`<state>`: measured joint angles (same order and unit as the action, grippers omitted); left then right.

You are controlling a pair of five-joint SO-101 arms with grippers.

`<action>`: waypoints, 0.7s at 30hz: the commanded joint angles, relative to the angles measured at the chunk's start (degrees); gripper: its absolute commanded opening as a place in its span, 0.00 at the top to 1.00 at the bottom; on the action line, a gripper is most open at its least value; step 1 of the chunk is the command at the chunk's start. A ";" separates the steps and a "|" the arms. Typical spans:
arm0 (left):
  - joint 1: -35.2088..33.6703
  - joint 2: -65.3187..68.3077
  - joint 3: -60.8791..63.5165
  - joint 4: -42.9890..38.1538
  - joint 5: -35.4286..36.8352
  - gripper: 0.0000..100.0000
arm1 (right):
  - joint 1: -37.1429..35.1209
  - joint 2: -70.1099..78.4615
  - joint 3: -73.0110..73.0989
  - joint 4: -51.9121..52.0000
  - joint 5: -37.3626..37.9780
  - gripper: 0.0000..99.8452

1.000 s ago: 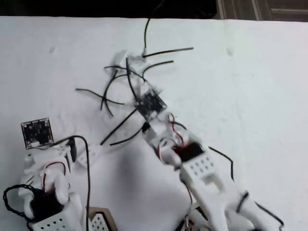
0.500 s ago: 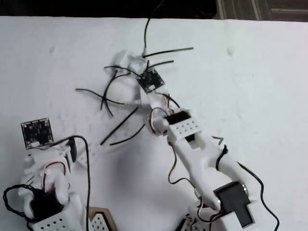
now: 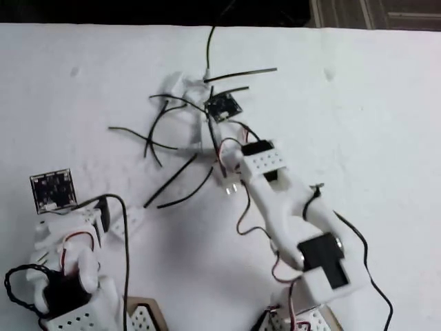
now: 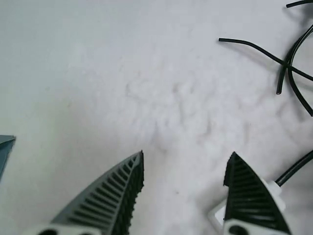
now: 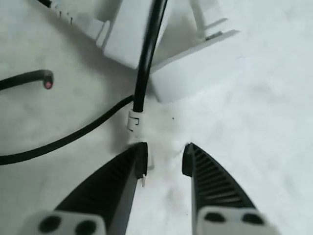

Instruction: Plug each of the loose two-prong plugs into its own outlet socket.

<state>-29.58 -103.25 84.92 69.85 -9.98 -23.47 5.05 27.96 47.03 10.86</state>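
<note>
Claw wide, the left gripper (image 4: 186, 155) idles at near left. The right gripper (image 5: 164, 149) has pushed forward into the cable tangle (image 3: 162, 131), its claw still partly open beside a white plug (image 5: 133, 121) lying just short of the socket blocks (image 5: 195, 73), so insertion looks near. Underneath is a white table (image 3: 372, 103), with a dark room (image 3: 103, 10) beyond.
</note>
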 commanded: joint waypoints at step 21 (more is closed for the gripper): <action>-0.40 -0.48 -0.09 -1.32 0.44 0.73 | -4.09 3.21 -9.67 12.44 -3.16 0.88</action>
<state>-29.58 -103.25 85.01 69.85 -9.98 -26.99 8.92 20.66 58.46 8.40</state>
